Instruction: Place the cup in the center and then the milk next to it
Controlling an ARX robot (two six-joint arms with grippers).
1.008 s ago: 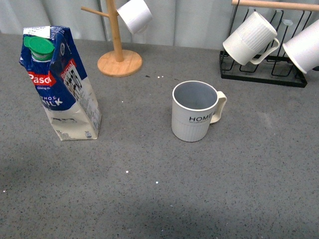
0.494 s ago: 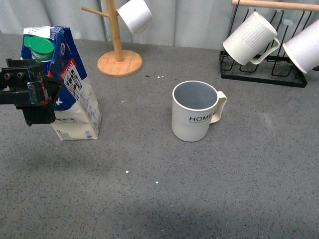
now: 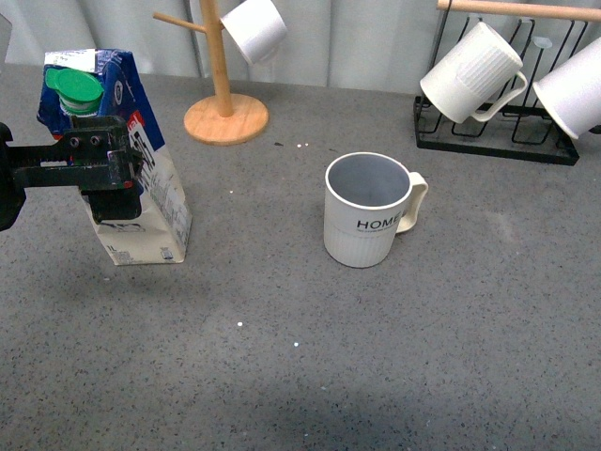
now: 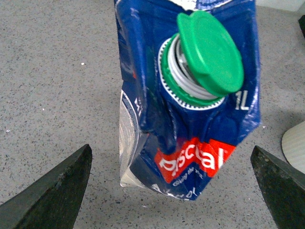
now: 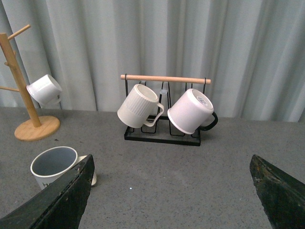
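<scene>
Front view: the milk (image 3: 155, 193) stands upright at the left of the grey desk (image 3: 423, 357), its green cap (image 3: 75, 86) on top. The left tool (image 3: 117, 183) reaches in from the left edge at the height of the carton's middle and covers part of its front; contact cannot be told from here. The cup (image 3: 366, 211) stands upright near the middle of the desk, well apart from the milk, its handle pointing right and the "HOME" lettering facing the camera. Behind are a wooden tree (image 3: 223, 103) with a small cup (image 3: 254, 28) hung on it, and a black rack (image 3: 493, 141) holding two mugs (image 3: 470, 75).

Left wrist view: the left tool (image 4: 170, 149) is spread wide, one finger (image 4: 57, 191) on each side of the milk (image 4: 190, 143), both clear of the carton. It grips nothing. The cap (image 4: 209, 52) is on the spout.

Right wrist view: the right tool (image 5: 171, 157) is spread wide and holds nothing. Its fingers (image 5: 62, 195) hang above the desk. The cup (image 5: 55, 164) sits near one finger, with the rack (image 5: 162, 136), tree (image 5: 33, 126) and a curtain (image 5: 214, 47) beyond.
</scene>
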